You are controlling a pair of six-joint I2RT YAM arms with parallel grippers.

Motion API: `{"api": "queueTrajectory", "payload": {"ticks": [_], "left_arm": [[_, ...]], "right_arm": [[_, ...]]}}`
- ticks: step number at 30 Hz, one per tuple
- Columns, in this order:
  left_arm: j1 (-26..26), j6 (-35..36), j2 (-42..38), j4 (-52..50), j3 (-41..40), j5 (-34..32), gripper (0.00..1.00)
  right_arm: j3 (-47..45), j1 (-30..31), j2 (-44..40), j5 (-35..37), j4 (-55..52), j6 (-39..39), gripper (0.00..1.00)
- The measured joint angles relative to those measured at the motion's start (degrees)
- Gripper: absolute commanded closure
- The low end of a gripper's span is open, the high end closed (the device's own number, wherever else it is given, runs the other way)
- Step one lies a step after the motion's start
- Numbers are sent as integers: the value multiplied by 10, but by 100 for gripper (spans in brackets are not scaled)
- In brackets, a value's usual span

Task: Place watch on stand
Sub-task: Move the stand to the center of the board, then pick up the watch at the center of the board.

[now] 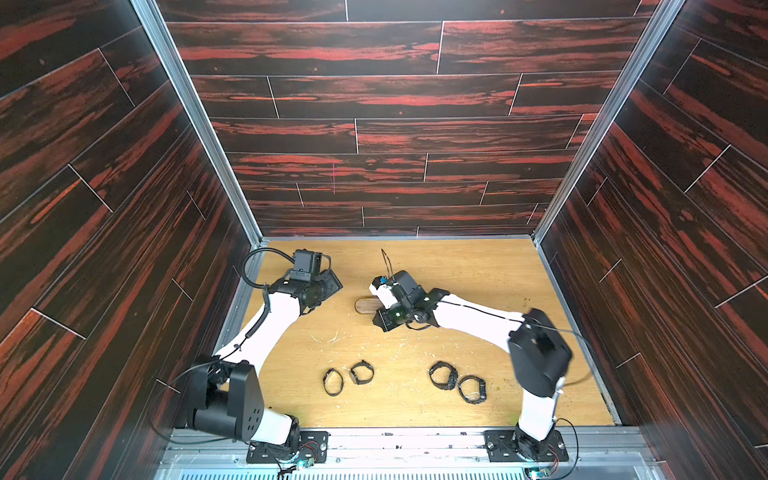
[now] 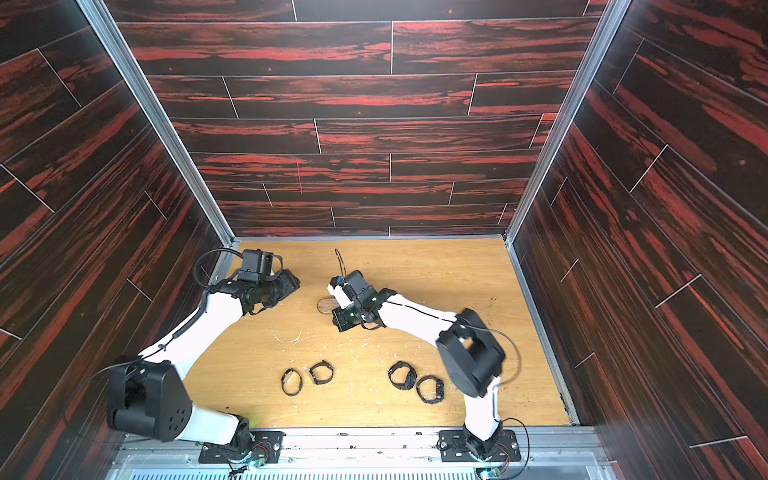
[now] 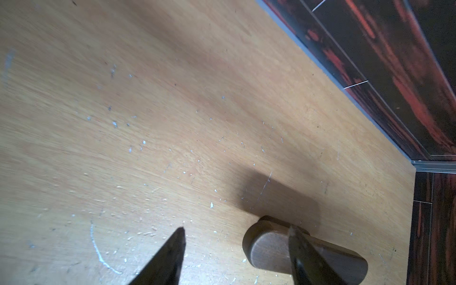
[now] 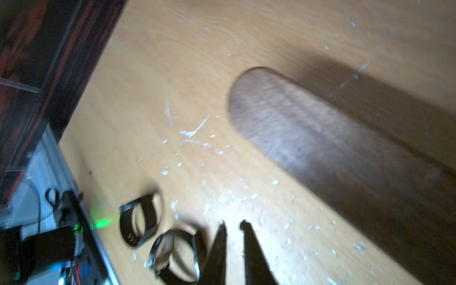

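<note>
A: Where does the stand (image 1: 365, 306) lie, and how is it oriented?

B: Mid-table (image 1: 478, 266), toward the far edge, long axis parallel to that edge; the right arm covers most of it. Four watches (image 1: 333, 381) lie near the front edge.

A: And the grippers?

B: Left gripper (image 3: 237, 230): jaws wide, empty. Right gripper (image 4: 233, 225): narrow gap, holding nothing. Dark red plank walls enclose the scratched table.

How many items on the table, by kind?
Watches: 4, lying in two pairs
Stand: 1, no watch seen on its visible end
Total: 5
</note>
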Motion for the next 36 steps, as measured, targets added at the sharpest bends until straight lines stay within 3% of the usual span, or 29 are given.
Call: {"api": "queueTrajectory", "payload": {"ticks": [6,14,36], "left_arm": [[11,-1,-52,-14,-35,-15,33],[32,-19,-104,-25,-101,-16,33],[41,-52,-216,-45,-204,-1,31]], "right_arm": [[-46,67,-52,-4,-19,-2,62],[-62,148,-46,-10,-36,6,61],[9,158,66,-5,-46,45,58]]}}
